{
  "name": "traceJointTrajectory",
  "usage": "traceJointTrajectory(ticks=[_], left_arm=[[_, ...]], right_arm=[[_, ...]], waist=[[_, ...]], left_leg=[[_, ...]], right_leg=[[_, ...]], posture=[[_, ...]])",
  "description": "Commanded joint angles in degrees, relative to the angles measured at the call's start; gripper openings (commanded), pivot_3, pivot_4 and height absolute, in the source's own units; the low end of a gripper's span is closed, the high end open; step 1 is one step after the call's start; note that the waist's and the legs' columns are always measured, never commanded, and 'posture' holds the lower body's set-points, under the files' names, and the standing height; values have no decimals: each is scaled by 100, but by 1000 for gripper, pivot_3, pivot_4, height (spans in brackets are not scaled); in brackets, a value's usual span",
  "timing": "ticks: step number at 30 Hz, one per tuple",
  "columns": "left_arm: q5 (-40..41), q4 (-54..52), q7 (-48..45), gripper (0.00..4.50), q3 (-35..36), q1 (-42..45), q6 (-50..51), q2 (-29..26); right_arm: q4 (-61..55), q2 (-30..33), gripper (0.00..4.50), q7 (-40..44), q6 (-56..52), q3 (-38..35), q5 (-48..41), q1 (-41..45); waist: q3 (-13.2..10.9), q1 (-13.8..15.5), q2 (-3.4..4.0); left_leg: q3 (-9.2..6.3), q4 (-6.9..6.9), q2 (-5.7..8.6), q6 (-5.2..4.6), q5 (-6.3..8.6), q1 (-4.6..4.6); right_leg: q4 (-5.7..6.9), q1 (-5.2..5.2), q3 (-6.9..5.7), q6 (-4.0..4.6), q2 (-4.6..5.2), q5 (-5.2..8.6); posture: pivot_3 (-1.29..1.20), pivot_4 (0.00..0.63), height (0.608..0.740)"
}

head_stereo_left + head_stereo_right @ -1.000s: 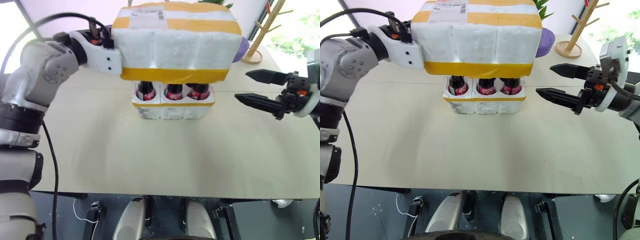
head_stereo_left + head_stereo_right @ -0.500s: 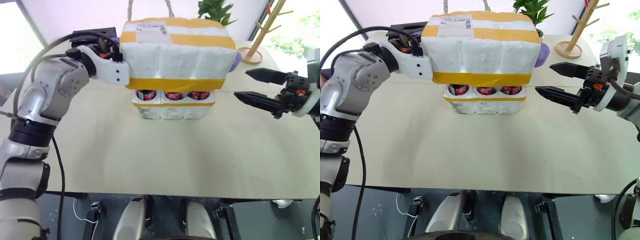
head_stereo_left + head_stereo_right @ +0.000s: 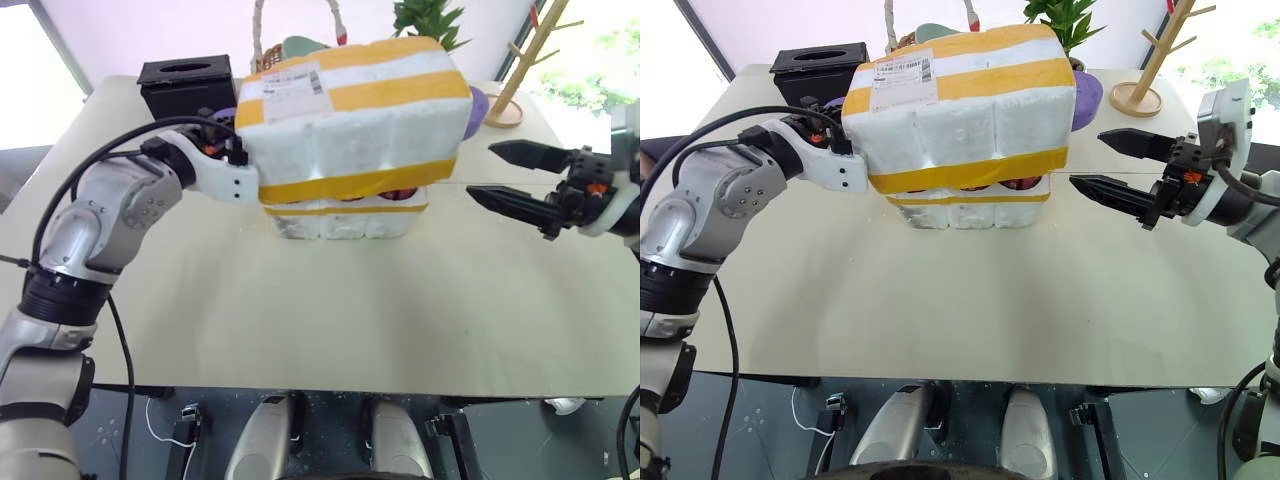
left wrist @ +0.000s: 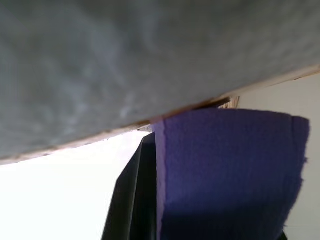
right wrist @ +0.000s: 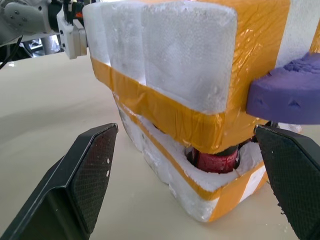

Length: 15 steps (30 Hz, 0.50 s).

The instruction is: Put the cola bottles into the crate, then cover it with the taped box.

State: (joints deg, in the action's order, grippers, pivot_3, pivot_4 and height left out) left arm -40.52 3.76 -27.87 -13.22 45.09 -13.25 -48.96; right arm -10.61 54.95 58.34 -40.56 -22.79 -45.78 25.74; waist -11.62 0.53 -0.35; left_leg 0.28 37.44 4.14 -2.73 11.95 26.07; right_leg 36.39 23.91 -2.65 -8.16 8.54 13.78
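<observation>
Beige tabletop (image 3: 300,320) carries the crate (image 3: 345,220), where the taped box (image 3: 350,120) sits tilted over the cola bottles (image 5: 216,161), the bent left arm's left gripper (image 3: 243,170) at its end, grip unclear, while in the right wrist view the level right gripper (image 5: 195,185) spreads wide nearby.

Taped box (image 3: 350,120) is sitting tilted over the crate (image 3: 345,217) at mid-desk (image 3: 300,310), cola bottles (image 5: 216,161) standing in the crate's wells beneath it. Tissue box (image 3: 187,85) is lying behind-left; wooden rack (image 3: 520,70) is standing behind-right.
</observation>
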Motion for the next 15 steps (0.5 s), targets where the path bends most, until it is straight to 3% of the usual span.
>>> traceJointTrajectory(ticks=[1,3,10,15], left_arm=[[-165,184,241,2719,49,191,-296,-155],[-278,341,424,3731,44,306,-479,-185],[-227,491,700,3731,101,275,-990,-312],[951,121,-18,3731,543,-347,-1061,-555]], right_arm=[[43,76,4500,75,167,-130,32,11],[71,79,4500,92,191,-123,50,8],[132,62,4500,116,246,-132,81,-10],[122,57,4500,156,310,-228,76,-183]], waist=[[0,6,0],[0,17,0],[0,24,-1],[0,7,-1]], left_leg=[[0,0,0,0,0,0],[0,1,0,0,0,0],[-1,7,2,-1,1,0],[-1,4,1,1,1,0]], right_leg=[[1,0,0,0,-1,0],[2,0,0,0,0,0],[1,-5,0,0,2,0],[4,2,1,0,2,0]], posture=[[0,150,736],[0,150,736],[0,150,736],[0,150,736]])
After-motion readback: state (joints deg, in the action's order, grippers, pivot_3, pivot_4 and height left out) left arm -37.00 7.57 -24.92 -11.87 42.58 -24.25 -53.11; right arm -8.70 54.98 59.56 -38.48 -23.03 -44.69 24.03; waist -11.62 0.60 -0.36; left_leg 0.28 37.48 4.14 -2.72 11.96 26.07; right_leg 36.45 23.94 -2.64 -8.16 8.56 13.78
